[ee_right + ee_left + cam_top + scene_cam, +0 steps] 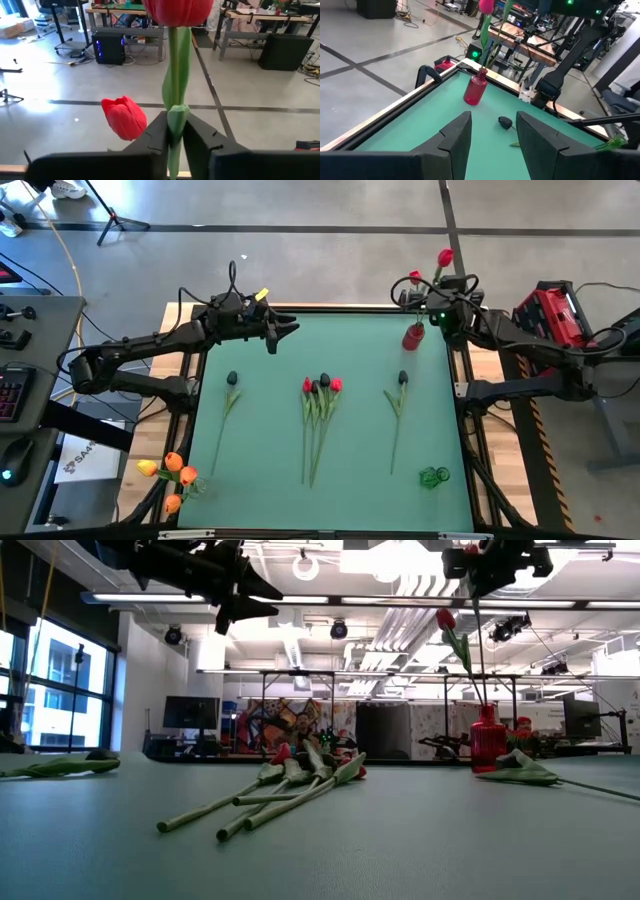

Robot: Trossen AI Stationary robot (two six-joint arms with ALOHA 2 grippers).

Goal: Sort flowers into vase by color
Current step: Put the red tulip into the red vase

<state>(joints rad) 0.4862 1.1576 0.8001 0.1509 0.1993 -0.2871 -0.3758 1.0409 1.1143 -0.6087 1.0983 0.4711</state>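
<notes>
A red vase (413,337) stands at the table's far right. My right gripper (174,131) hovers above it, shut on a red flower (177,10). A second red flower (124,117) stands in the same vase (486,740). On the table lie a dark flower (232,380), a bunch of red and dark flowers (320,387) and another dark flower (402,378). Orange flowers (170,472) are at the near left corner. My left gripper (285,330) hangs open in the air over the far left. My right gripper pinches the red flower's green stem (175,117) between its two fingers, a little below the head. The fingers are about level and lie across the stem. The flower stands upright, and its stem (476,650) runs down into the red vase's neck.
A green vase (434,476) sits near the table's near right corner. The mat between the flowers is bare. In the left wrist view the red vase (475,90) and a dark flower head (505,122) lie ahead of the open fingers.
</notes>
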